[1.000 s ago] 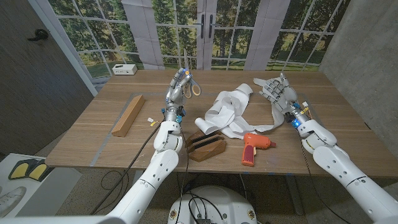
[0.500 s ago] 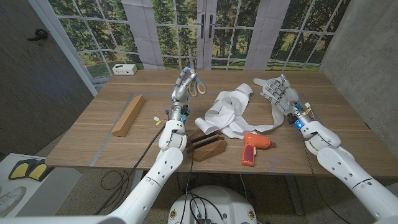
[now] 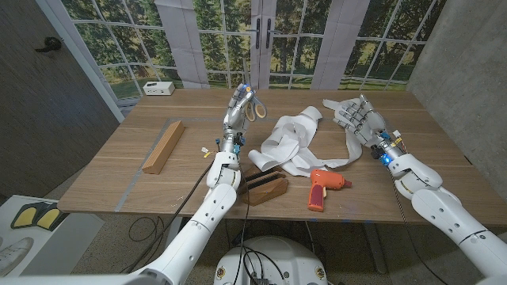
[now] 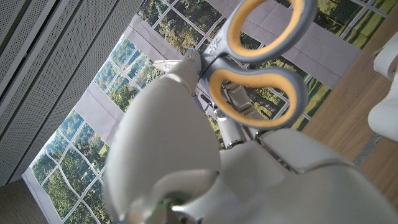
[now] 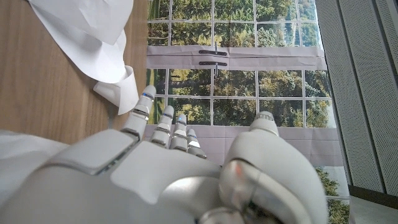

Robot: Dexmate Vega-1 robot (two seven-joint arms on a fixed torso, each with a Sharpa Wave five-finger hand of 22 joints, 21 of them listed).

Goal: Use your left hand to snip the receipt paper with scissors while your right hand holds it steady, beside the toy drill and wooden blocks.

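Observation:
My left hand point(image 3: 238, 109) is raised above the table's back middle and grips scissors point(image 3: 254, 106) with orange and grey handles point(image 4: 261, 59), just left of the paper. The crumpled white receipt paper point(image 3: 287, 141) lies in a heap at the table's middle, and one strip of it point(image 3: 349, 152) curls off to the right. My right hand point(image 3: 356, 119) hovers over that strip with its fingers point(image 5: 163, 123) spread and holds nothing. A fold of the paper point(image 5: 93, 34) lies just ahead of those fingers. The scissor blades stick up above my left hand point(image 4: 180, 155).
An orange toy drill point(image 3: 323, 187) lies near the front edge, right of a dark slotted wooden block point(image 3: 264, 187). A long wooden block point(image 3: 163, 146) lies at the left. A small white box point(image 3: 159, 88) sits at the back left corner.
My left hand has carried the scissors a little to the right, toward the paper. My right hand has drifted slightly to the right, still holding nothing.

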